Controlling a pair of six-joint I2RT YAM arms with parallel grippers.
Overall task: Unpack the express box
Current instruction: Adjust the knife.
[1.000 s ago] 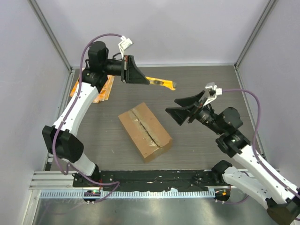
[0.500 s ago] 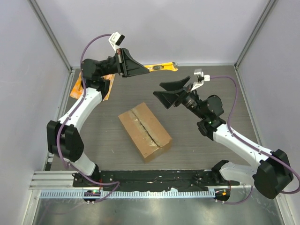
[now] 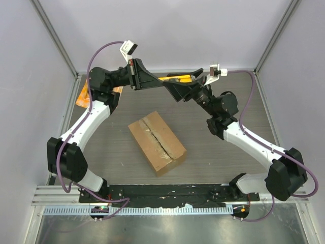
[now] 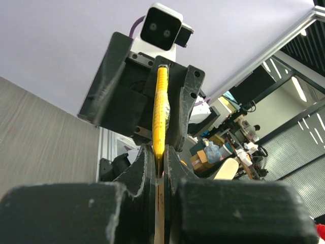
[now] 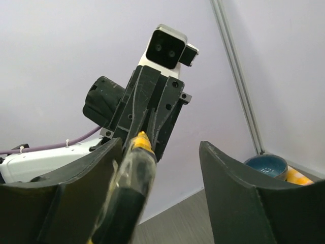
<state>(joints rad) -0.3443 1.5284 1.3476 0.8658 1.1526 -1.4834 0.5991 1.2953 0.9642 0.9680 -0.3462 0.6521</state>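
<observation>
Okay, only the top view has the express box (image 3: 156, 142): mid-table, lying diagonal, nearer my bases than both grippers. Beyond it, over the far part of the table, my left gripper (image 3: 159, 85) and right gripper (image 3: 173, 89) meet tip to tip at a yellow utility knife (image 3: 176, 78). Top view shows the left jaws shut, the right jaws open around the knife. Left wrist view: left fingers clamped on the knife, seen edge-on. Right wrist view: knife lies against one finger with a clear gap to the other, so the right jaws stand apart, not clamped. That view alone shows a blue bowl (image 5: 266, 165) farther back. Orange cloth (image 3: 83, 95) far left, top and right wrist views. Box: brown cardboard, flaps shut, shiny clear tape along the top seam, apart from both grippers.
</observation>
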